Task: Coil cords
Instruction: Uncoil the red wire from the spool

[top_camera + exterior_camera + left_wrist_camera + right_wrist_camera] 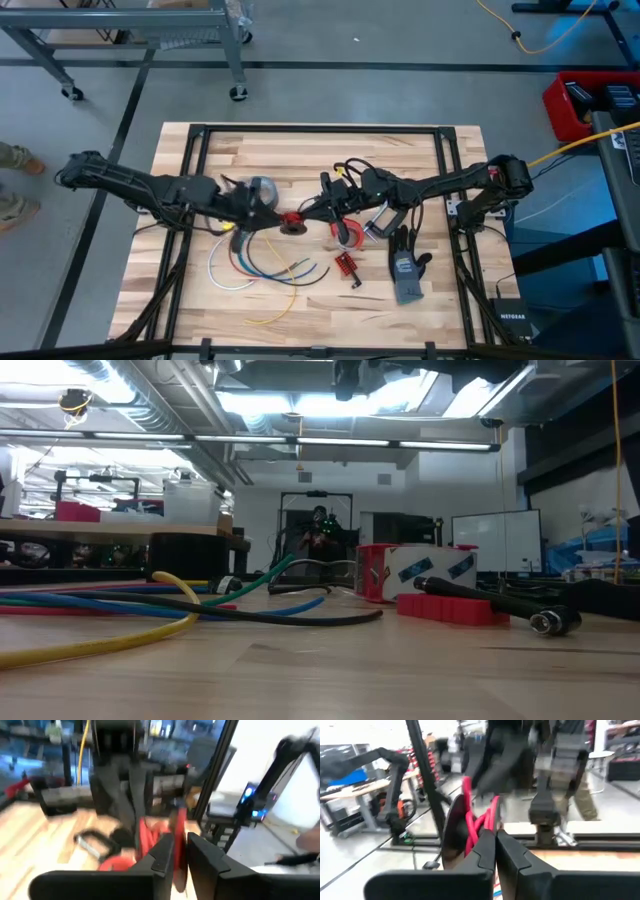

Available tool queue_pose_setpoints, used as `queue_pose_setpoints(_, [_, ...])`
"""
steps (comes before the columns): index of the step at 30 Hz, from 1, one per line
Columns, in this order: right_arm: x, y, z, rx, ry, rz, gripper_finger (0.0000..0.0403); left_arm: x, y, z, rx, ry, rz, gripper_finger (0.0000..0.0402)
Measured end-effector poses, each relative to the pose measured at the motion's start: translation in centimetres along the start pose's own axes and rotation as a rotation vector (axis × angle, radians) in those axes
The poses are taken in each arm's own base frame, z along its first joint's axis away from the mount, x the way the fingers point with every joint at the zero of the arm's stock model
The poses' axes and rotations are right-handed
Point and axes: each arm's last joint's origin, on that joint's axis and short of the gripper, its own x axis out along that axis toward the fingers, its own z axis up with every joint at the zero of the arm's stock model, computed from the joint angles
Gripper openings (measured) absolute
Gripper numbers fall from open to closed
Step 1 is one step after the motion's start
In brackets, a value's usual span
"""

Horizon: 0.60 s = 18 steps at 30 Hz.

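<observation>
Over the middle of the table (180, 300), the right pincer (495, 839) is pinched tight on the red cord (470, 827). Directly facing it, the left pincer (180, 851) stands slightly parted with that cord between its fingers. Other cords (255, 265) lie just below the left pincer.

Both arms stretched inward to table centre; left hand (283, 217) slightly parted; right hand (303, 213) closed.

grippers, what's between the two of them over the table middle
In the high view, a dark spool of red cord sits between the left gripper and the right gripper; the right wrist view shows the right one shut on it.
</observation>
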Motion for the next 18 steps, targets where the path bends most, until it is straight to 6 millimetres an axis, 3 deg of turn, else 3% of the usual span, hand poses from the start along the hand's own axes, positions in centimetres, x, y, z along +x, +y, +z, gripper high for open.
queue_pose_setpoints(9, [0.0, 0.1, -0.2, 0.003, 0.011, 0.023, 0.0003, -2.8, -0.1, 1.9, 0.010, -0.114, -0.021, 0.0073])
queue_pose_setpoints(18, [0.0, 0.1, -0.1, 0.001, 0.005, 0.023, 0.0002, -0.6, 0.0, 0.4, 0.068, -0.022, -0.002, 0.0074])
